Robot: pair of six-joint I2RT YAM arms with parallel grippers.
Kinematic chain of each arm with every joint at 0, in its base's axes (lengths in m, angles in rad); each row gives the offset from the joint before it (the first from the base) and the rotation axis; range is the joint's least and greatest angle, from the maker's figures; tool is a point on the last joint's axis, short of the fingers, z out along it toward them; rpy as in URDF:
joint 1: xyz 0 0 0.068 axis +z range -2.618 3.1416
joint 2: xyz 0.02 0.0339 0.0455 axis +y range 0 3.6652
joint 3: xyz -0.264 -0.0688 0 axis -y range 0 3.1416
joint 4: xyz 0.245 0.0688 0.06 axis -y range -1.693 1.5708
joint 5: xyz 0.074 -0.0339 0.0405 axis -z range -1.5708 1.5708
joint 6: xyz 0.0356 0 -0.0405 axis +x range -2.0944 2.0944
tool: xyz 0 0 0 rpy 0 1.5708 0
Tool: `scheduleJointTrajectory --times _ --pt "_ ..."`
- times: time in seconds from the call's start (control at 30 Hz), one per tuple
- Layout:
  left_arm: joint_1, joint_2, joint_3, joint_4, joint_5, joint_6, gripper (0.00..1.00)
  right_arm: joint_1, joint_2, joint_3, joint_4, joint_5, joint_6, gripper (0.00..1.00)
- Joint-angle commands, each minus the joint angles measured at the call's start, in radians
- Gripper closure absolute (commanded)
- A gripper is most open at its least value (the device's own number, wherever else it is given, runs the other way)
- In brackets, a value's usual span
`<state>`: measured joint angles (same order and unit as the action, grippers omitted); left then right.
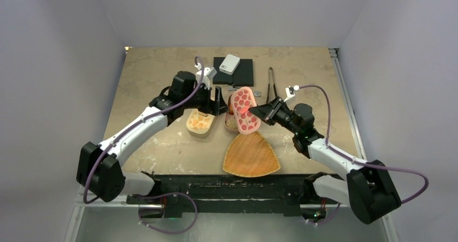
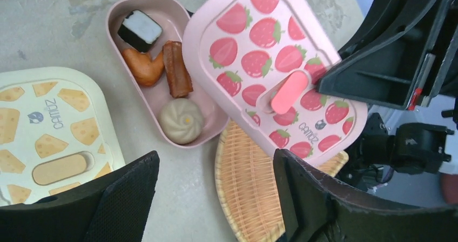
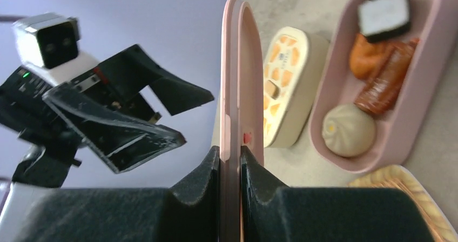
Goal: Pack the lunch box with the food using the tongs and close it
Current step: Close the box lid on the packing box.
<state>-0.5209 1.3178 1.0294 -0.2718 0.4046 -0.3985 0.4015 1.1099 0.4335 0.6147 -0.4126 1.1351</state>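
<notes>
- The right hand [image 3: 230,158] is pinching the strawberry-print lid [image 2: 254,53] by its rim, one finger on each face. It holds the lid tilted over the near end of the pink lunch box [image 2: 109,26] and the wicker tray [image 2: 248,199].
- The left hand [image 2: 216,182] is spread wide with nothing in it, hovering above the gap between the two lunch boxes.
- The food lies in the open box: a black-and-white piece [image 2: 139,28], an orange piece [image 2: 143,66], a brown sausage [image 2: 177,69] and a round bun [image 2: 181,121].
- The box rests on the surface beside a closed cheese-print lunch box [image 2: 48,128].
- The tongs [image 1: 271,82] lie at the far side of the surface, just beyond the right hand.
- The lid looks like thin, stiff, light plastic with a smooth finish, so an edge pinch could let it swivel or slip.
- A hold at the middle of a long edge should keep it level; the coral tab [image 2: 289,92] is best left free.
- The shallow box probably slides easily, so the spread hand could brace its wall while the lid is pressed on.
- Whether the lid's lower edge touches the box rim, I cannot tell.
</notes>
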Motion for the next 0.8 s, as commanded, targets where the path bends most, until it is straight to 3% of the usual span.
scheduleJointTrajectory --times 0.0,0.37,0.77 --pt "0.004 0.081 0.082 -0.004 -0.056 0.007 0.25 0.023 0.046 -0.027 0.117 0.134 0.171 1.0" --pt "0.004 0.268 0.128 0.059 -0.059 -0.076 0.28 0.176 0.199 -0.053 0.309 0.45 0.356 1.0" --pt "0.004 0.327 0.119 0.1 -0.078 -0.1 0.3 0.215 0.393 -0.017 0.44 0.564 0.371 1.0"
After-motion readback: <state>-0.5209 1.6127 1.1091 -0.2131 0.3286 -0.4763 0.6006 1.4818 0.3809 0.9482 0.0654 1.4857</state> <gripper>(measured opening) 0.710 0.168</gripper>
